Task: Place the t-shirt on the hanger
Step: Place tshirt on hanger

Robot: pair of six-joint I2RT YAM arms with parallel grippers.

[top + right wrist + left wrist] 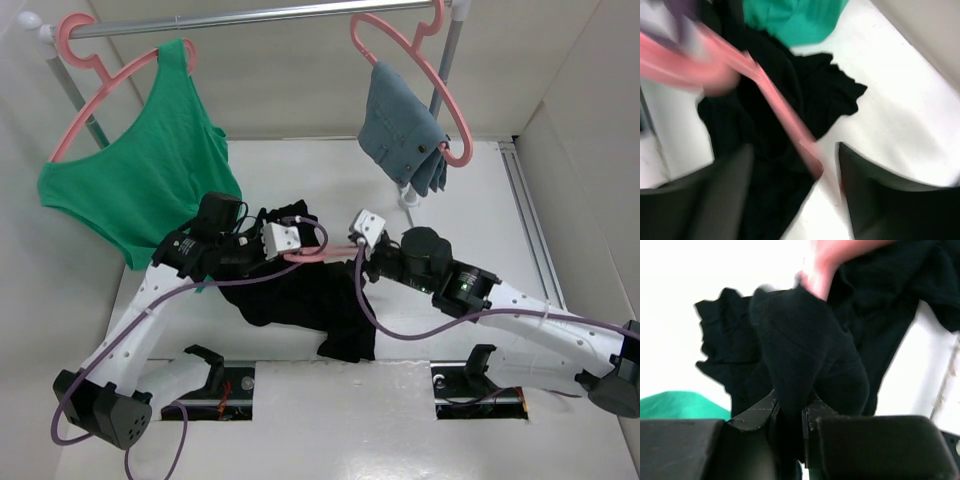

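Shirt (290,295): crumpled mid-table, hanger (320,256) at its 12 o'clock edge.
Left gripper (790,410): clamped on shirt fold.
Right gripper (794,147): jaws apart, straddling hanger.
Risk: hanger held only through fabric by left gripper, likely slides when fabric pulls.

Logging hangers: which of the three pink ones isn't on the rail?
The bare hanger down at the black t-shirt; the other two hang from the rail, carrying a green top and denim.
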